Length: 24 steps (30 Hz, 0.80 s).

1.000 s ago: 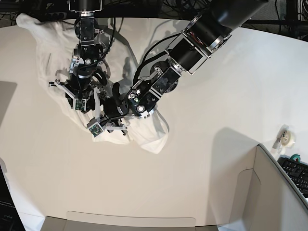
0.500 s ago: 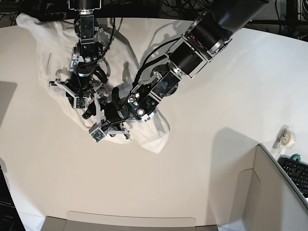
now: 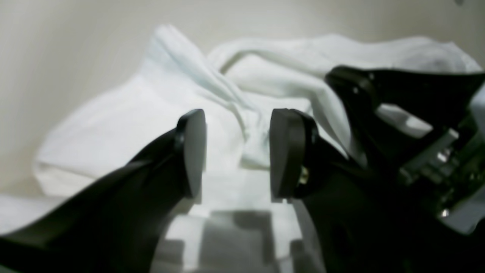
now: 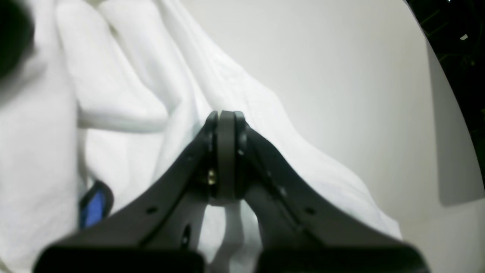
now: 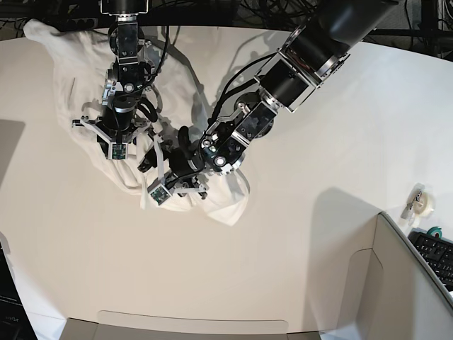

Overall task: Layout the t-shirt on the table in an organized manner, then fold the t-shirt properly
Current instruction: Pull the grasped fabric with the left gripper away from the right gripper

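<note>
In the centre of the base view, the left gripper [image 5: 172, 172] hovered with jaws apart over the crumpled t-shirt [image 5: 226, 198]. Farther back, upper left, the right gripper [image 5: 131, 152] was pinched together on the t-shirt, which sprawled across the white bench [image 5: 318, 142].

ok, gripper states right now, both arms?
Left gripper: open, a fold of the t-shirt ahead of its pads, not clamped.
Right gripper: shut; whether it pinches cloth cannot be told.

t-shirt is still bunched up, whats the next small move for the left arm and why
Probably ease the left gripper forward and close on the raised fold of the t-shirt: its jaws stand open right before that ridge, while the right gripper is shut over the cloth.
</note>
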Each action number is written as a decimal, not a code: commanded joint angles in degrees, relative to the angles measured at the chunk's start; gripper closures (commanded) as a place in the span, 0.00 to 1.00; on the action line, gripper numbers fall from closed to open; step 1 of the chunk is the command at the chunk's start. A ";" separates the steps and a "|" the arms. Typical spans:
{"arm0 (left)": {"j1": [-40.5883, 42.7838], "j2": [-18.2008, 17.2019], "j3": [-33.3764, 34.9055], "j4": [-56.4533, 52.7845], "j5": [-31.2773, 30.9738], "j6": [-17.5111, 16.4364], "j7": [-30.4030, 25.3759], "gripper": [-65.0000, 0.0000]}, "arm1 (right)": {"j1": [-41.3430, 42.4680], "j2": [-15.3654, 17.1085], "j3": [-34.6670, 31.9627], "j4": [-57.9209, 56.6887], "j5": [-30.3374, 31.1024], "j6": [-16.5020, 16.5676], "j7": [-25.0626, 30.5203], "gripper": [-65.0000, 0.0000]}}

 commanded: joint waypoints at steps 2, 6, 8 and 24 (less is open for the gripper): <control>-1.11 0.80 -0.08 1.04 -0.48 -0.15 -0.73 0.62 | -2.55 -0.79 -0.17 -2.32 5.80 6.13 -13.95 1.00; 0.39 0.89 -0.08 1.04 -0.48 -0.23 -0.73 0.69 | -2.55 -0.79 -0.17 -2.32 5.80 6.13 -13.95 1.00; 0.48 0.89 -0.08 1.04 -0.48 -0.23 -0.73 0.72 | -2.55 -0.79 -0.17 -2.32 5.80 6.13 -13.95 1.00; 0.56 -5.35 -8.69 20.03 -0.48 0.29 4.72 1.00 | -0.61 -0.09 11.34 -2.32 5.89 5.87 -13.95 1.00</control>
